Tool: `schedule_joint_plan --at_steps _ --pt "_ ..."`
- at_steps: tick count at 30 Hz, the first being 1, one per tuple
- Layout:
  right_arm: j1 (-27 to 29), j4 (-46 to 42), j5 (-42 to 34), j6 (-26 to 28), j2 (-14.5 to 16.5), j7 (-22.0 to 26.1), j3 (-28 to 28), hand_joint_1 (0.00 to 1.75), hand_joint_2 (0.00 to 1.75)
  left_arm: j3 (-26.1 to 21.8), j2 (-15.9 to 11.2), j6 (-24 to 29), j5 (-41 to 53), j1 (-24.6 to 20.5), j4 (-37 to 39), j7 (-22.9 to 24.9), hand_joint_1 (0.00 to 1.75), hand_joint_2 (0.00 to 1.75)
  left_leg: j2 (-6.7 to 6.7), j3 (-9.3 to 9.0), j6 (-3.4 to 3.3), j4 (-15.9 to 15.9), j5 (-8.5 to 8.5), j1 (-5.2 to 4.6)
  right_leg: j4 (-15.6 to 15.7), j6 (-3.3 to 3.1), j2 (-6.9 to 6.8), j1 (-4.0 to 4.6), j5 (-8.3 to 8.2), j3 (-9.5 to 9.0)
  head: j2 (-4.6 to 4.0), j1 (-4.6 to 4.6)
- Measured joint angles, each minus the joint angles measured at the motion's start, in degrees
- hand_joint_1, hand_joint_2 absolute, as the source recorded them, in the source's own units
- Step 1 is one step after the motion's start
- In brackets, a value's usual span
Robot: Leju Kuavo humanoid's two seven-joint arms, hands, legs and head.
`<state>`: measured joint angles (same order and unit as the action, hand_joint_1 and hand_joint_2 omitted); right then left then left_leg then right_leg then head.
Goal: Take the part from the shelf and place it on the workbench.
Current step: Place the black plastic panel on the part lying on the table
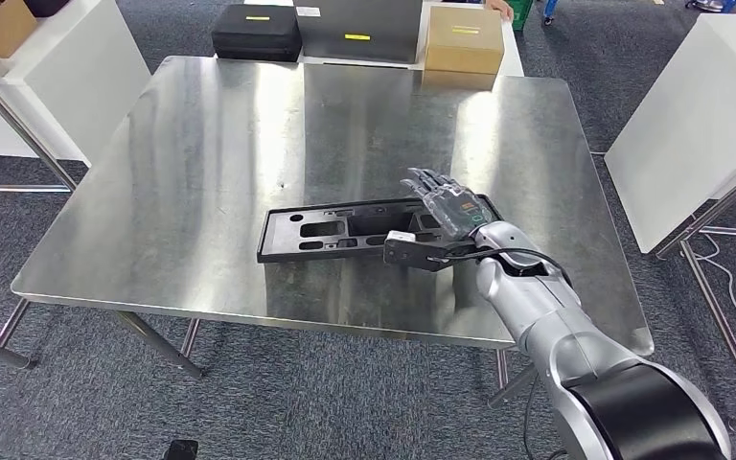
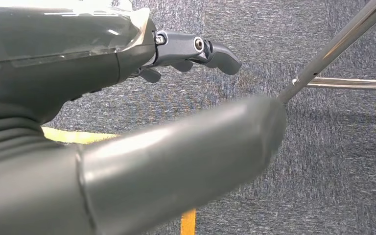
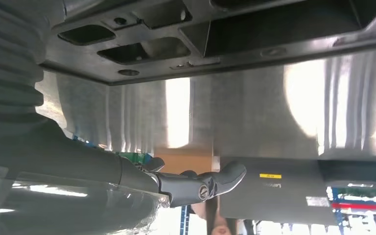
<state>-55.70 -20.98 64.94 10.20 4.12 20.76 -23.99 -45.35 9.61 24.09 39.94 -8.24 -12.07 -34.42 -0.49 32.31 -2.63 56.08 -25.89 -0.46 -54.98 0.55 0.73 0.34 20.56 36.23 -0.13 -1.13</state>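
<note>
Flat black ribbed part [image 1: 345, 228] (fingers [image 1: 436, 192] spread above) lies on brushed-steel workbench [image 1: 201, 172].

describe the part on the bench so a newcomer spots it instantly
Start at the steel workbench. Near its front edge, right of centre, lies the part: a flat, long black frame with cut-out openings, the right robot hand at its right end. The boxes beyond the far edge are solid.
</note>
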Motion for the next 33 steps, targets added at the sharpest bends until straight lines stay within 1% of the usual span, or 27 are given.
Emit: schedule_joint_plan --at_steps 4,9,12,15,17,19,23,28,33 --pt "-0.75 -1.65 0.38 3.84 1.59 -0.67 0.38 0.0 1.75 -0.15 -0.04 -0.01 0.34 0.08 0.0 0.43 0.0 0.0 0.07 -0.03 0.0 0.0 0.0 0.01 -0.03 0.0 0.1 0.0 0.0 -0.01 0.0 -0.01" --pt "-2.86 -3.89 2.26 4.41 4.97 -2.29 -0.47 0.0 1.75 -0.23 -0.02 -0.28 1.14 0.06 0.0 1.14 0.0 0.0 0.19 -0.09 0.02 -0.01 0.01 0.01 -0.04 -0.01 0.14 0.03 0.0 0.01 0.0 -0.01" --pt "-4.11 -5.02 3.6 4.91 7.27 -4.45 -1.75 0.0 1.75 -0.24 0.04 -0.5 1.44 0.04 0.0 1.37 0.0 0.0 0.17 -0.12 0.03 -0.01 0.01 0.01 -0.04 -0.02 0.13 0.05 0.0 0.01 0.0 -0.02" --pt "-4.69 -5.68 4.81 6.82 7.75 -7.11 -2.76 0.0 1.75 -0.27 0.07 -0.49 1.48 0.08 0.01 1.62 0.0 0.0 0.11 -0.12 0.03 -0.02 0.02 0.03 -0.04 -0.02 0.11 0.04 0.01 -0.01 0.0 -0.01" --pt "-5.27 -5.89 5.38 8.13 7.21 -8.92 -3.09 0.0 1.75 -0.38 0.05 -0.45 1.43 0.16 0.02 1.93 0.0 0.0 0.09 -0.12 0.03 -0.01 0.02 0.01 -0.04 -0.02 0.1 0.04 0.01 -0.06 0.0 0.01" --pt "-6.25 -5.96 5.49 9.04 5.9 -10.17 -3.15 0.0 1.75 -0.52 0.01 -0.42 1.2 0.3 0.02 2.1 0.0 0.0 0.06 -0.12 0.02 0.0 0.04 -0.05 -0.04 -0.01 0.09 0.04 0.0 -0.09 0.0 0.0" --pt "-8.74 -6.02 5.31 10.77 1.52 -11.61 -2.65 0.0 1.75 -1.04 -0.12 -0.57 0.63 0.46 0.02 2.08 0.0 0.0 0.0 -0.11 -0.08 0.02 0.09 -0.2 -0.03 0.0 0.05 0.03 -0.01 -0.17 0.0 0.01" --pt "-10.66 -6.14 5.16 11.15 -2.6 -12.29 -1.66 0.0 1.75 -1.62 -0.24 -0.88 0.22 0.52 0.02 2.34 0.0 0.0 0.02 -0.13 -0.15 0.03 0.07 -0.31 -0.03 0.03 0.07 -0.03 -0.02 -0.19 0.0 -0.01" --pt "-11.48 -6.59 4.99 10.94 -5.73 -12.43 -0.71 0.0 1.75 -1.78 -0.35 -1.67 1.0 0.62 0.02 4.59 0.0 0.0 -0.05 -0.11 -0.16 0.03 0.06 -0.32 -0.02 0.04 0.03 -0.07 -0.01 -0.19 0.0 0.0"
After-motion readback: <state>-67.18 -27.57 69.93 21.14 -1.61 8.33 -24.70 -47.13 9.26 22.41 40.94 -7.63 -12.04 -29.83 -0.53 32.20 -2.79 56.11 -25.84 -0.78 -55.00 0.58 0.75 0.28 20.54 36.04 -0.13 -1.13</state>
